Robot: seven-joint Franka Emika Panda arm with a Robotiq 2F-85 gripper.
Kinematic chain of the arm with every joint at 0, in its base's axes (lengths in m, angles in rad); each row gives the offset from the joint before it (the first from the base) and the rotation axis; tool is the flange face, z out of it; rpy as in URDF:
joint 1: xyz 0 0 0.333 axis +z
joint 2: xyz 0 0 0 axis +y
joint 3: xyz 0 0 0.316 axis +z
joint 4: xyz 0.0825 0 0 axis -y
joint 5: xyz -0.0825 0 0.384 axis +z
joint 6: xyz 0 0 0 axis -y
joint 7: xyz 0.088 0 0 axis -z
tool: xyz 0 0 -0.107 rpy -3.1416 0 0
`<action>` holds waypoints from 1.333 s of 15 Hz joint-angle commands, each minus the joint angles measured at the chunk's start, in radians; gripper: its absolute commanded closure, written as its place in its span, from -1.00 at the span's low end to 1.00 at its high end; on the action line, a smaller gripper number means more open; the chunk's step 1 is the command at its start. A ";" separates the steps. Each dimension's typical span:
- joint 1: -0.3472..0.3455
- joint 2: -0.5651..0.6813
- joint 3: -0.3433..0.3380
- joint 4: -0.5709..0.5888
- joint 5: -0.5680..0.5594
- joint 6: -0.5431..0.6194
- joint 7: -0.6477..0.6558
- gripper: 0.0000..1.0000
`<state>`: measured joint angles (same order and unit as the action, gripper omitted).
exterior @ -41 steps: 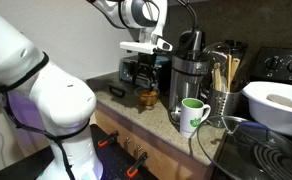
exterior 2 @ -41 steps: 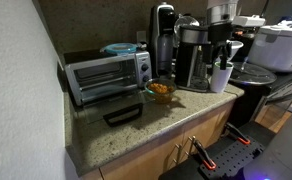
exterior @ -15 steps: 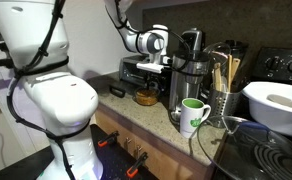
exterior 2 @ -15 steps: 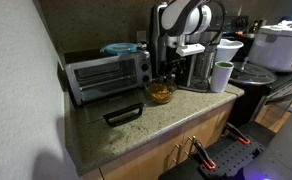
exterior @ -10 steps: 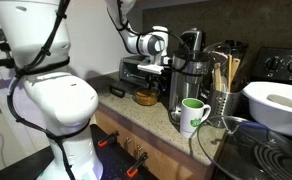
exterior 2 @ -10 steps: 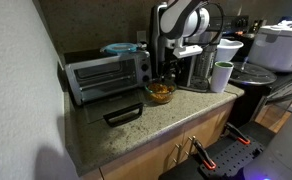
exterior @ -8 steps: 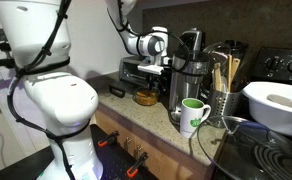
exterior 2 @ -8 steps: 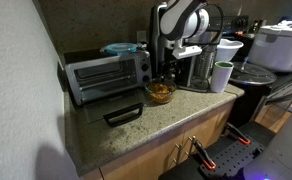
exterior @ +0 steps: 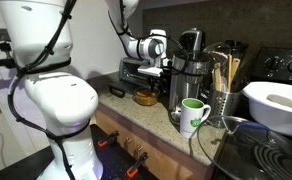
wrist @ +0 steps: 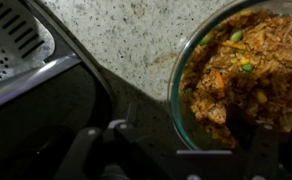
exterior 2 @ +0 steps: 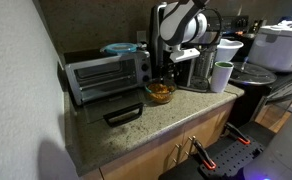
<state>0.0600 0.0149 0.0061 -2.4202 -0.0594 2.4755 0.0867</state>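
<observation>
Glass bowl (wrist: pixel 176 95) of rice under gripper (wrist: pixel 173 142), fingers spread astride its rim; reaching step, next probably close and pinch rim.

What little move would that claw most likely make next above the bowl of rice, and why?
Probably closing the fingers on the rim. In the wrist view the claw hangs open above the glass bowl of fried rice. The bowl's rim lies roughly under the claw's middle, and nothing looks gripped yet. Closing would likely pinch the rim between the jaws.
</observation>
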 commanded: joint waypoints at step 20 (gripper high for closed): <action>-0.003 -0.036 0.019 -0.036 0.009 0.017 -0.030 0.91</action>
<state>0.0576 0.0175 0.0064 -2.4305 -0.0732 2.4807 0.0883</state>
